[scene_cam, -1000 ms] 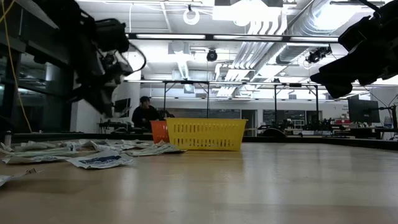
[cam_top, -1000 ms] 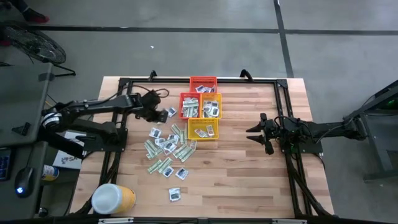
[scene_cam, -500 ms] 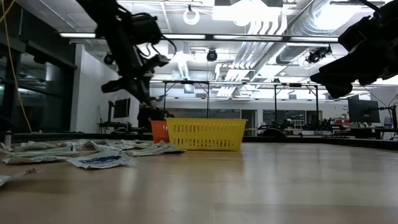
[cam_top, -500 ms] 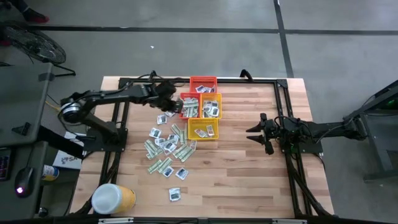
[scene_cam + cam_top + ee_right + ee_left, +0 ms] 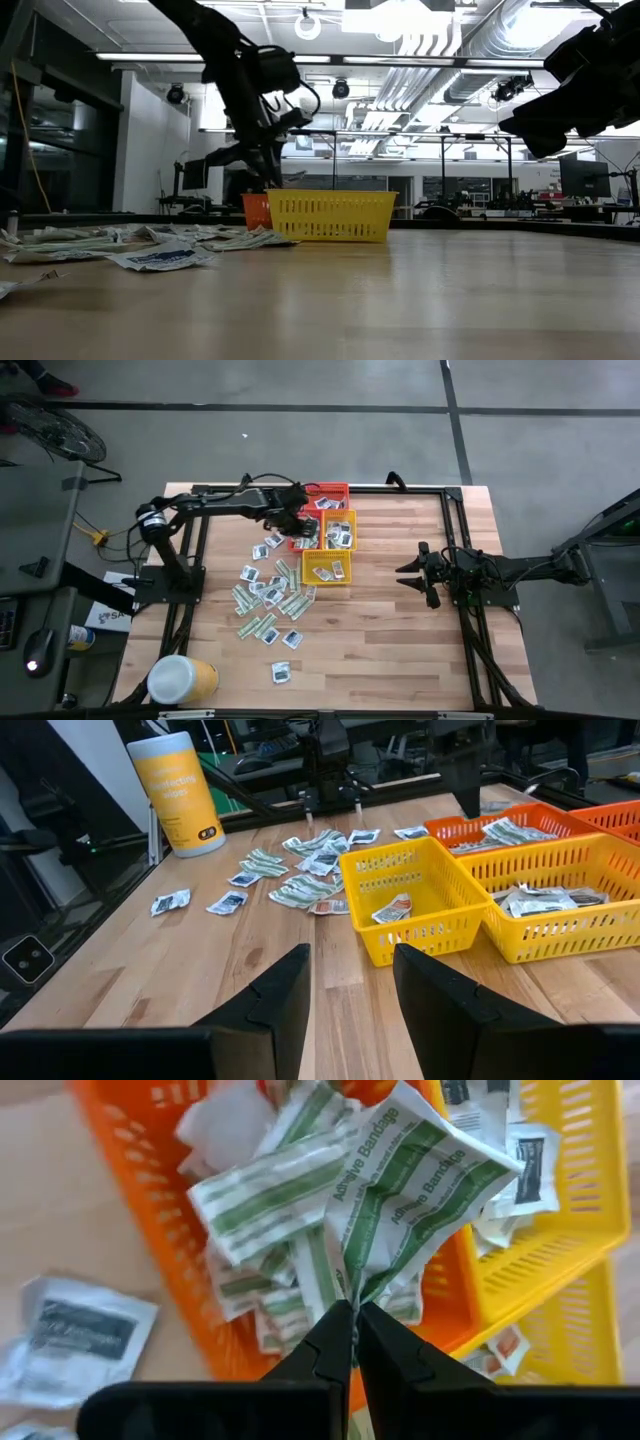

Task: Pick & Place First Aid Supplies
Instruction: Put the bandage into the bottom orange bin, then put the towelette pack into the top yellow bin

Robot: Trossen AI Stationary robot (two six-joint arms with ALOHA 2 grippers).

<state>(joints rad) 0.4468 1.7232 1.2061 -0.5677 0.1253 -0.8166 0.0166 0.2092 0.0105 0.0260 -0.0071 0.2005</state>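
Observation:
My left gripper point(image 5: 352, 1318) is shut on a crumpled green-and-white bandage packet point(image 5: 410, 1190), one of the first aid supplies. In the high view this gripper point(image 5: 298, 525) hangs over the orange basket point(image 5: 304, 534), which holds more green-and-white packets point(image 5: 270, 1190). Many loose packets point(image 5: 270, 598) lie flat on the wooden table point(image 5: 400, 650), toward its left and near side of the baskets. My right gripper point(image 5: 408, 574) waits open near the table's right side, with nothing between its fingers point(image 5: 290, 982). My left gripper pinches the packet's edge point(image 5: 352, 1288) between its two fingertips. The fingers slant down from the table's left. The packet fans out crumpled beyond the fingertips, clear of the orange basket point(image 5: 140, 1200) below. Whether one layer or two is pinched, I cannot tell.
A red basket point(image 5: 327, 494) stands at the far edge. Two yellow baskets point(image 5: 342, 530) point(image 5: 327, 568) with white packets stand next to the orange one. A big yellow tub with a white lid point(image 5: 182, 680) lies at the near left corner. Bare wood lies between the baskets and my right gripper.
My left gripper, still shut on the packet, has travelled toward the table's right edge. It has gone from beside the loose pile to above the orange basket, carrying the packet clear of the table.

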